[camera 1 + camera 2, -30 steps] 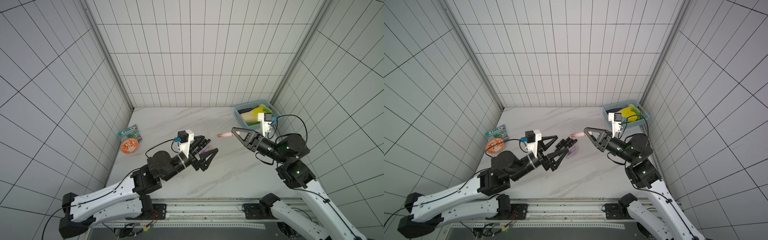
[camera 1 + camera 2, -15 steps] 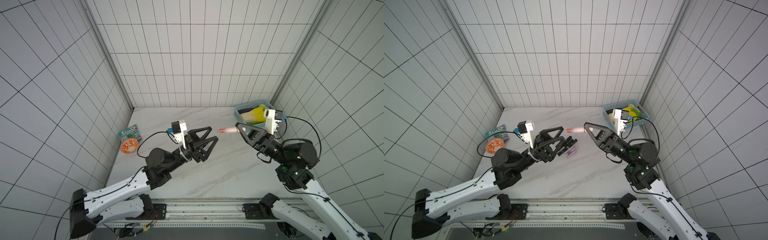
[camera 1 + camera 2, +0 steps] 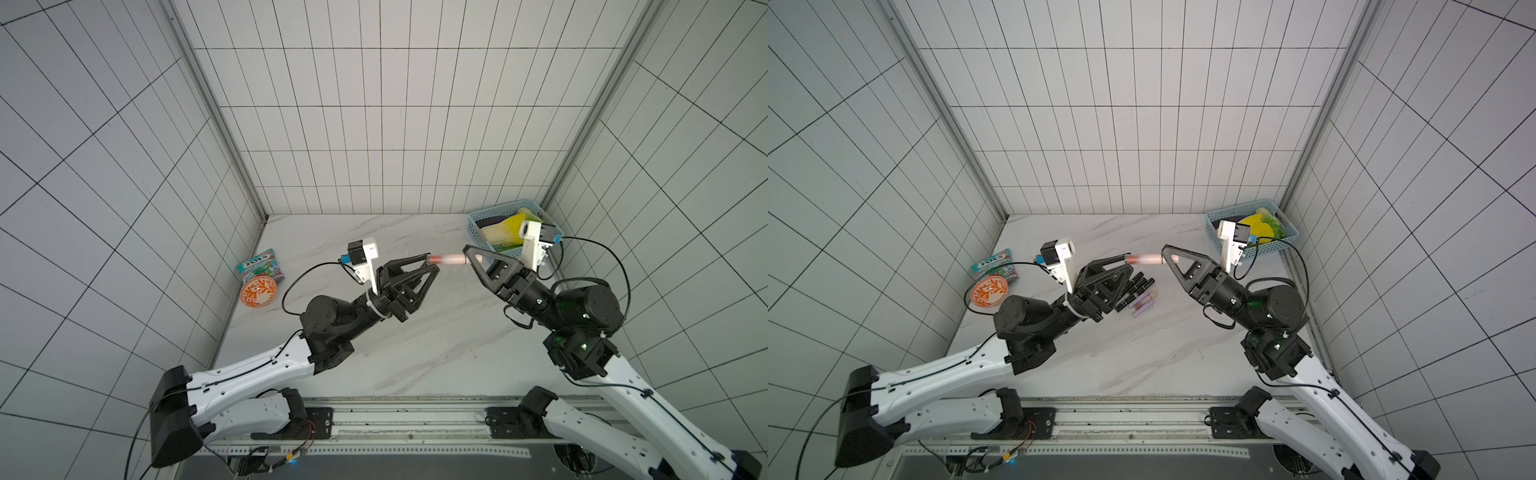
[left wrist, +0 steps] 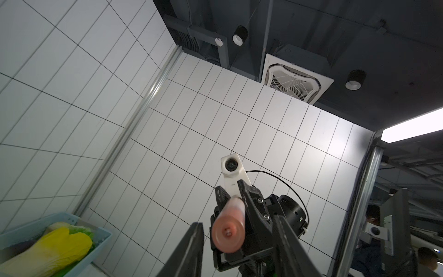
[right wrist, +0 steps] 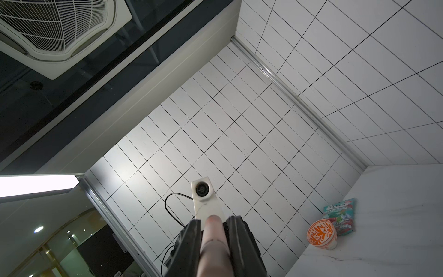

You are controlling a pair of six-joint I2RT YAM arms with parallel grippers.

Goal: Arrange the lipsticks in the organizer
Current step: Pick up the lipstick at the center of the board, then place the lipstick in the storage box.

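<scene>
The pink translucent gloss tube point(image 3: 451, 259) is held level in the air near the middle of the frame in both top views, well above the marble table point(image 3: 415, 340). One end is clamped by the right gripper point(image 3: 471, 254), which is seen shut tight on it in the right wrist view. The free end is bracketed by the left gripper point(image 3: 434, 262). In the left wrist view its fingers point(image 4: 193, 242) are spread to either side of the tube's end, with a gap on each side, so nothing is gripped by it yet. The other lipsticks point(image 3: 1140, 289), black and lavender, are seen lying together on the table below the left gripper in a top view. The organizer cannot be made out in any view.

A handover is judged to be in hand. The tube could be dropped if the right grip is released before the left jaws are seated. Only the tip lies between them, so the smooth cylinder could be left to pivot or slip out of a shallow pinch. The pile beneath could be scattered by a fall, or the tube could be sent rolling toward the blue basket point(image 3: 473, 226) at the upper right.
</scene>
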